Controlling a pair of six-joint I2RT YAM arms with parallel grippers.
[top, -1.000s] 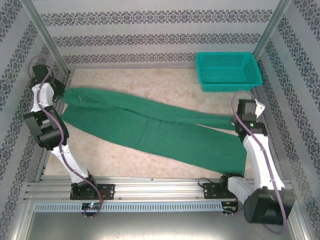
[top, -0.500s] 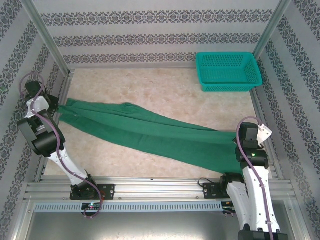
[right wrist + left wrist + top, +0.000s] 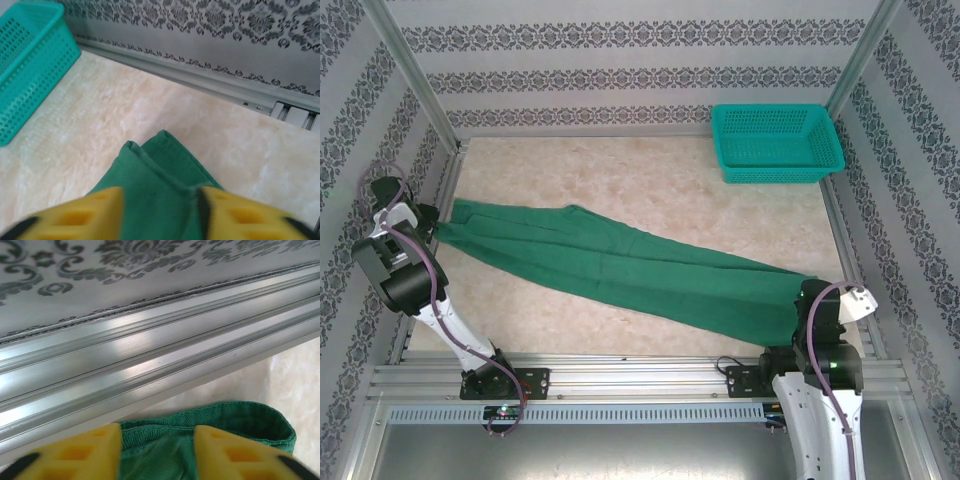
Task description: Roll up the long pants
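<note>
Top view, pants: the long pants (image 3: 620,265) lie on the tabletop (image 3: 650,180) as one narrow green band, stretched from the left pincer (image 3: 428,222) across to the right pincer (image 3: 808,300), with one end at each.
Top view, basket: the basket (image 3: 775,140) stands well beyond the right pincer, apart from the cloth.
Top view, pincers: too small here to judge the jaws.
Left wrist, pincer: the yellow fingers (image 3: 90,450) stand apart, released, with the cloth lying in the gap and not pinched (as far as I can tell).
Left wrist, pants: a ribbed edge curls just ahead of the fingertips and off to their right; the metal rail (image 3: 150,365) runs close beyond it.
Right wrist, pincer: the fingers (image 3: 240,210) are likewise spread, released, straddling the cloth.
Right wrist, pants: two layered leg ends poke out just past the fingertips, and bare tabletop lies beyond them.
Step in hand: probably the start of the roll, now that the band is laid out straight.
Doing it well: take one end through all its layers, square to the band. Turn it over tightly toward the other pincer. Use the far pincer to keep the band taut (slack would likely skew the roll).
Caution: the left end sits close to the rail, so there is little room to tuck there.
</note>
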